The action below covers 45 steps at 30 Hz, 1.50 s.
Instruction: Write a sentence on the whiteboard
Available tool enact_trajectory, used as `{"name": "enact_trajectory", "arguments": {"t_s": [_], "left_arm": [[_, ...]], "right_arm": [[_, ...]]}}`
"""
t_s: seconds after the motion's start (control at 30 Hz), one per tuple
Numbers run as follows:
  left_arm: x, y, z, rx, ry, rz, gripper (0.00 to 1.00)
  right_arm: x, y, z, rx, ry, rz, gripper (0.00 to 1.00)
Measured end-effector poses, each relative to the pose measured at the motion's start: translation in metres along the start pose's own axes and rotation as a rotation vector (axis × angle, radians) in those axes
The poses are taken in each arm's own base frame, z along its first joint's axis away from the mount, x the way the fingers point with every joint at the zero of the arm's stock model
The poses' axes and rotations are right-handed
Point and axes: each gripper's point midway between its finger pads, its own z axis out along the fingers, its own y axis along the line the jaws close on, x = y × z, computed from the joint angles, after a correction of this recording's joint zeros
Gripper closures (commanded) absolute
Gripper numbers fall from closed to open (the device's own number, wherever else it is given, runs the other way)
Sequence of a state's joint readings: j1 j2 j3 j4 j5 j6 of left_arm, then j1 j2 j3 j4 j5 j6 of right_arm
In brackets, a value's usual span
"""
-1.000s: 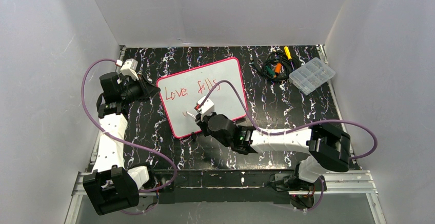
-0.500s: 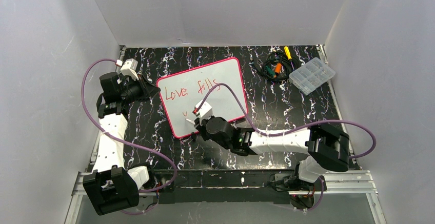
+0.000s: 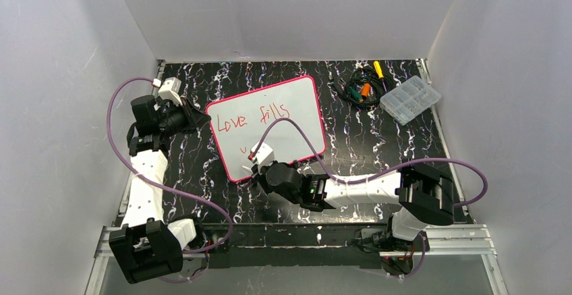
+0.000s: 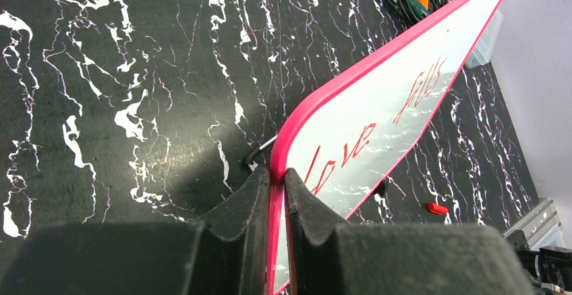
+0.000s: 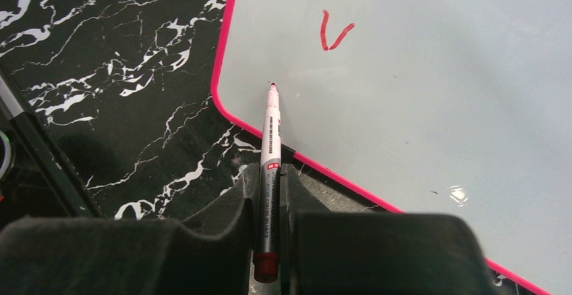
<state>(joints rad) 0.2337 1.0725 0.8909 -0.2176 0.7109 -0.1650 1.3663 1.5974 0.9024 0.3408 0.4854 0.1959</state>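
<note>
The whiteboard (image 3: 300, 129) lies slanted on the black marbled table, white with a pink-red rim. The sentence reads "Love fills" (image 3: 248, 118) in red, with a small "v" stroke (image 5: 334, 33) below it. My left gripper (image 4: 275, 173) is shut on the board's left rim (image 4: 317, 106). My right gripper (image 5: 271, 170) is shut on a red-tipped marker (image 5: 271, 133). The marker's tip (image 5: 272, 87) sits at the board's surface near its near-left corner, below and left of the "v". In the top view the right gripper (image 3: 256, 165) is over the board's near edge.
A clear compartment box (image 3: 410, 99) stands at the far right, with a tangle of cables and tools (image 3: 361, 89) and a yellow-handled screwdriver (image 3: 378, 69) beside it. A red cap (image 4: 436, 208) lies on the table near the board. White walls enclose the table.
My right gripper has carried the marker toward the near-left corner of the board, away from the "v" stroke. The left gripper and the board have not moved.
</note>
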Motion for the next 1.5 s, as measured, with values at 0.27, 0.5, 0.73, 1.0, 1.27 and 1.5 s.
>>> {"name": "enact_trajectory", "arguments": {"t_s": [0.27, 0.5, 0.73, 1.0, 1.27, 1.5], "left_arm": [[0.000, 0.000, 0.000, 0.000, -0.001, 0.000, 0.98], [0.000, 0.000, 0.000, 0.000, -0.001, 0.000, 0.98], [0.000, 0.000, 0.000, 0.000, -0.001, 0.000, 0.98], [0.000, 0.000, 0.000, 0.000, -0.001, 0.000, 0.98], [0.000, 0.000, 0.000, 0.000, -0.001, 0.001, 0.98], [0.000, 0.000, 0.000, 0.000, -0.001, 0.000, 0.98]], "right_arm": [[-0.002, -0.007, 0.000, 0.037, -0.008, -0.015, 0.99], [-0.003, -0.013, 0.000, 0.070, -0.015, -0.019, 0.99], [-0.009, -0.019, 0.000, 0.104, -0.029, -0.032, 0.99], [-0.012, -0.025, 0.000, 0.137, -0.038, -0.037, 0.99], [-0.023, -0.030, 0.002, 0.156, -0.061, -0.035, 0.99], [-0.034, -0.033, 0.003, 0.170, -0.088, -0.032, 0.99]]}}
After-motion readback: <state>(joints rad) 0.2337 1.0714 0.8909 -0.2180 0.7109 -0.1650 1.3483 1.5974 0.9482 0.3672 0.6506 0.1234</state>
